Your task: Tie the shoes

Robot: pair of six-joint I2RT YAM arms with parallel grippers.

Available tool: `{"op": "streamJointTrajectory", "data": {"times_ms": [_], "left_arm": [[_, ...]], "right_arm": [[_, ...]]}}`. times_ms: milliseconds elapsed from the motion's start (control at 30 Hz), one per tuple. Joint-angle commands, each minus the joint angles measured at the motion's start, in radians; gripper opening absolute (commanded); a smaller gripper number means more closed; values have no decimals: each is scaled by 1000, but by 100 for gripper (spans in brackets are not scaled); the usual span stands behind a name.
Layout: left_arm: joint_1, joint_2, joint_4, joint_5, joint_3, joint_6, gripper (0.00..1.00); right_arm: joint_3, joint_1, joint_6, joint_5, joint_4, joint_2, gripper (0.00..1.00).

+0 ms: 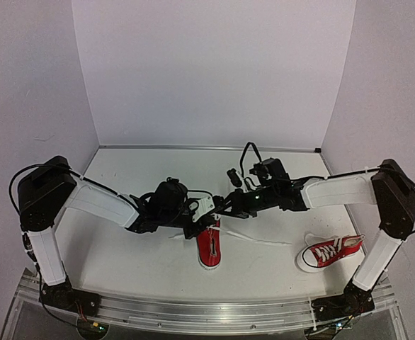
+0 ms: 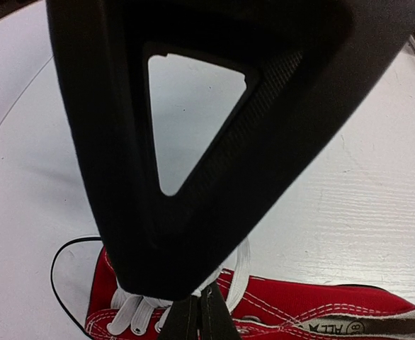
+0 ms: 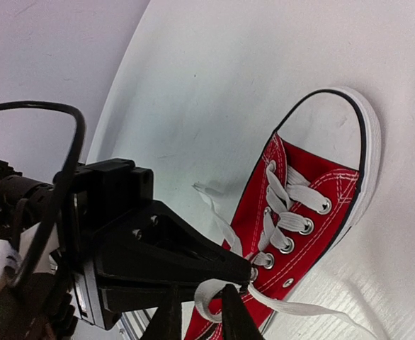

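One red shoe (image 1: 209, 248) lies mid-table, heel toward the near edge; it also shows in the left wrist view (image 2: 321, 308) and the right wrist view (image 3: 314, 205). My left gripper (image 1: 199, 225) is at its laced top, shut on a white lace (image 3: 209, 296) that curls into a small loop at its tip (image 2: 199, 297). My right gripper (image 1: 222, 211) faces it from the right, with its jaws apart (image 3: 199, 301) on either side of that loop. One lace end (image 3: 214, 205) lies loose on the table. The second red shoe (image 1: 329, 251) lies on its side at the near right, untouched.
A long white lace end (image 1: 260, 239) trails across the table (image 1: 144, 262) from the middle shoe toward the right. White walls close the back and both sides. The right arm's base post (image 1: 374, 265) stands just beside the second shoe.
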Motion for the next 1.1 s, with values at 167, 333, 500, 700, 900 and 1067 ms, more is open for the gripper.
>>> {"op": "streamJointTrajectory", "data": {"times_ms": [167,333,500,700,900,1067], "left_arm": [[-5,-2,80,0,1,-19,0],[-5,-3,93,6,-4,-20,0],[-5,-4,104,10,-6,-20,0],[-5,-4,120,19,-12,-20,0],[-5,-3,119,24,-10,-12,0],[-5,0,116,20,-4,-10,0]], "right_arm": [[-55,-68,-87,204,-318,-221,45],[-47,-70,-190,377,-592,-235,45],[-60,-65,-226,443,-694,-203,46],[-69,-57,-232,576,-771,-163,48],[-77,-59,-238,600,-771,-96,51],[-75,-59,-228,610,-772,-80,58]]}}
